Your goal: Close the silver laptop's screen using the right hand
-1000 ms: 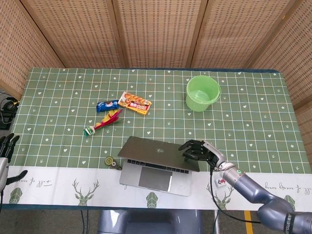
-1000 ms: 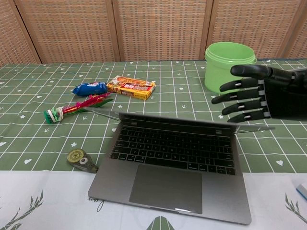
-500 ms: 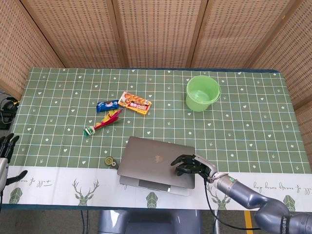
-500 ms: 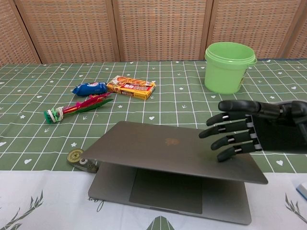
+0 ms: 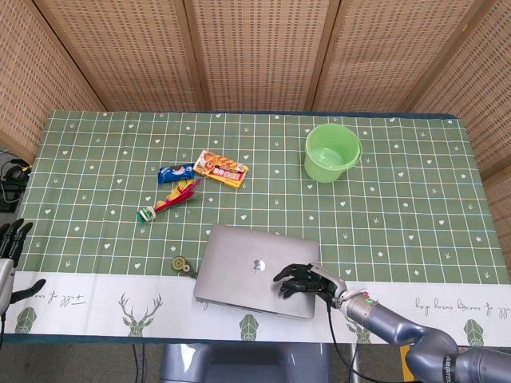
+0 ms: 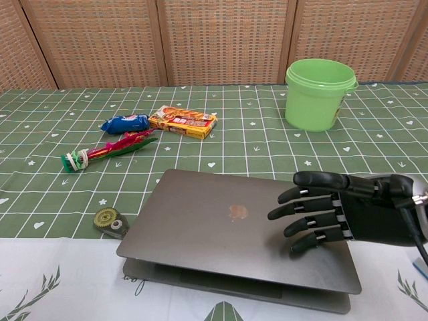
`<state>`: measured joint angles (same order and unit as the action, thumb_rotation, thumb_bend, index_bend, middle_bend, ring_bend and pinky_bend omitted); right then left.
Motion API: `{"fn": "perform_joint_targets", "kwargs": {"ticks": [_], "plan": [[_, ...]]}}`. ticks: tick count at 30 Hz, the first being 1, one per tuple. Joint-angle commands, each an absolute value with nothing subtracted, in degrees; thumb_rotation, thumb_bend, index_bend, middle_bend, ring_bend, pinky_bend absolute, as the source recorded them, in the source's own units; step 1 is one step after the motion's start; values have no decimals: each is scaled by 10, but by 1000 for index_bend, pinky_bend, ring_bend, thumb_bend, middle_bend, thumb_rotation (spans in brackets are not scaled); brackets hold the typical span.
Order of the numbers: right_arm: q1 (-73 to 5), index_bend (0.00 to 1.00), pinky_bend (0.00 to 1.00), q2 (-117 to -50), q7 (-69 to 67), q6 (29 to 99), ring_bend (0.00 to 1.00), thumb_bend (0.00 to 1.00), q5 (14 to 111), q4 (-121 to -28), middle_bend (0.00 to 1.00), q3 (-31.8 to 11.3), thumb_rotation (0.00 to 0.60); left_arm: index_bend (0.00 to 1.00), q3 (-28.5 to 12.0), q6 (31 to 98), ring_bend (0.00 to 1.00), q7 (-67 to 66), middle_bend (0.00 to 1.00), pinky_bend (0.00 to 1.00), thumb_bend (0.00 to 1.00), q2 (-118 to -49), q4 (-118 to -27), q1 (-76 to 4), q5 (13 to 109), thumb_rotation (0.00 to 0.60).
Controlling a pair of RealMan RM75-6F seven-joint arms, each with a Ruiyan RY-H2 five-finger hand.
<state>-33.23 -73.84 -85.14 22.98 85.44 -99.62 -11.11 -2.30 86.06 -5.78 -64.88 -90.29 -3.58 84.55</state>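
Woven-cane screens back a table (image 5: 415, 207) spread with a green checked cloth, and your right hand (image 6: 334, 212) lies palm down, fingers (image 6: 304, 212) spread flat, grasping nothing, on the lid of the silver laptop (image 6: 221, 231). The laptop sits under and to the left of that hand, at the table's near edge.

Change over the last second: the lid, first standing wide open with the keyboard exposed, swings to a half-open slant and now lies nearly flat over the base. Your hand has travelled down and toward you with it, from above the screen's top edge to the lid's right-hand portion, just right of the logo. In the chest view a thin wedge of gap remains along the front edge, so you can judge the closing almost complete but not seated; a little more downward pressure appears needed.

Beyond your hand, well apart, stands the green bucket (image 5: 332, 152). Far to its left lie the snack box (image 5: 220, 168), the blue packet (image 5: 176, 171) and the red-and-green wrapped item (image 5: 169, 200). A small tape dispenser (image 6: 112, 223) rests just beside the laptop's left edge, on the side away from your hand. Your left hand (image 5: 9, 239) hangs at the far left table edge, fingers apart, holding nothing.
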Motion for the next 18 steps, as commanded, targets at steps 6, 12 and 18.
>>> {"fn": "perform_joint_targets", "kwargs": {"ticks": [6,12,18], "plan": [[-343,453,391,-758,-883,248,406,289,871,-965,399,-79,427,0,-22,862,0,-59,0,0,0,-649,-904,-35,847,600],[-353,444,378,-758,-906,270,397,290,892,-961,387,-59,424,0,-22,862,0,-60,0,0,0,-648,-905,-35,849,600],[-348,376,276,-733,-880,348,299,293,919,-978,288,-53,471,0,-24,865,0,-58,0,0,0,-647,-905,-34,846,600]]}}
